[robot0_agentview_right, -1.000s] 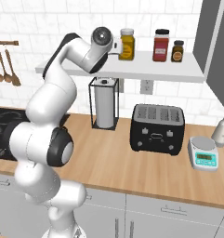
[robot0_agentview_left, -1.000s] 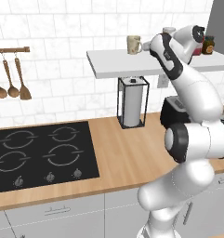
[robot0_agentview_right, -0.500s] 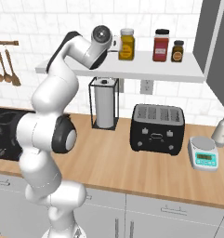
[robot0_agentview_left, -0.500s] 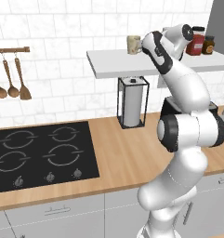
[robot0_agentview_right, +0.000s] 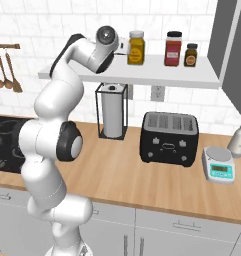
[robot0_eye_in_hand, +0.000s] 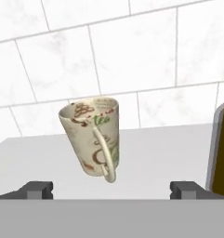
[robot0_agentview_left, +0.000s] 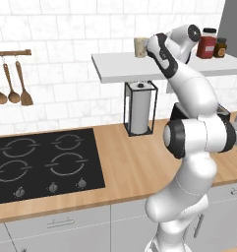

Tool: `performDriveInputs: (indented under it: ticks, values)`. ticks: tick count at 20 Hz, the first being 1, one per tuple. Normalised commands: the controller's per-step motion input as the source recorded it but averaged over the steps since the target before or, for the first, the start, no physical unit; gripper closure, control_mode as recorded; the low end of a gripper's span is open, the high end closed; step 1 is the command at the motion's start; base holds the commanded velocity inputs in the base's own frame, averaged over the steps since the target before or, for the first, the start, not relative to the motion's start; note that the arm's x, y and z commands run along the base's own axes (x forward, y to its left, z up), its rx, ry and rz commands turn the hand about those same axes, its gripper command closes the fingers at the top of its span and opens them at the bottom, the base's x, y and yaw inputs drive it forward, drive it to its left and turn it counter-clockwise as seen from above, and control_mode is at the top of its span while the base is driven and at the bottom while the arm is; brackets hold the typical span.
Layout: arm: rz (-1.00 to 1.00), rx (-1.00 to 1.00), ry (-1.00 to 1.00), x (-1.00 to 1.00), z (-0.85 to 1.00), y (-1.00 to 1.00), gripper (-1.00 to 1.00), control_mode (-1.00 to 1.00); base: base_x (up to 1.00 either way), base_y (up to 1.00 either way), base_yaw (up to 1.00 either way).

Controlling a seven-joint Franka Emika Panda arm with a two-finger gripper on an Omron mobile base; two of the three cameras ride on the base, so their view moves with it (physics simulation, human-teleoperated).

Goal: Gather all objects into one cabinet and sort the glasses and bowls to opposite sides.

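A cream mug (robot0_eye_in_hand: 92,139) with brown and green print stands on the white shelf (robot0_eye_in_hand: 39,158), its handle turned toward the camera. My gripper (robot0_eye_in_hand: 111,188) is open just short of it, one fingertip low on each side and nothing between them. In the left base view the same mug (robot0_agentview_left: 139,47) sits at the shelf's (robot0_agentview_left: 120,71) left end, with the gripper (robot0_agentview_left: 150,47) close on its right. The grey cabinet door (robot0_agentview_right: 232,50) hangs at the far right.
Three lidded spice jars (robot0_agentview_right: 136,47) (robot0_agentview_right: 172,48) (robot0_agentview_right: 191,54) stand further right on the shelf (robot0_agentview_right: 142,77). Below on the wooden counter are a paper towel holder (robot0_agentview_right: 112,112), a black toaster (robot0_agentview_right: 169,137) and a small scale (robot0_agentview_right: 219,165). A black hob (robot0_agentview_left: 41,162) lies to the left.
The arm has swung left along the shelf, bringing the hand from near the jars up to the cream mug. The jaws stayed open.
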Motion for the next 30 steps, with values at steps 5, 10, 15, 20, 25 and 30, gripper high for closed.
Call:
performDriveInputs:
  ticks: [5,10,15,20,25,30]
  values:
    - [0.0,-0.04,0.0,0.24,-0.08,0.11,-1.0,-1.0,0.0,0.0,0.0]
    - [0.0,-0.03,0.01,0.05,0.0,0.08,-1.0,-1.0,0.0,0.0,0.0]
    - [0.0,-0.01,0.06,0.03,0.0,0.06,-1.0,-1.0,0.0,0.0,0.0]
    - [0.0,-0.03,0.04,0.0,0.0,0.11,-1.0,-1.0,0.0,0.0,0.0]
    - [0.0,-0.04,0.01,0.01,0.0,0.09,-1.0,-1.0,0.0,0.0,0.0]
    - [0.0,-0.02,0.0,0.18,0.0,0.02,-1.0,-1.0,0.0,0.0,0.0]
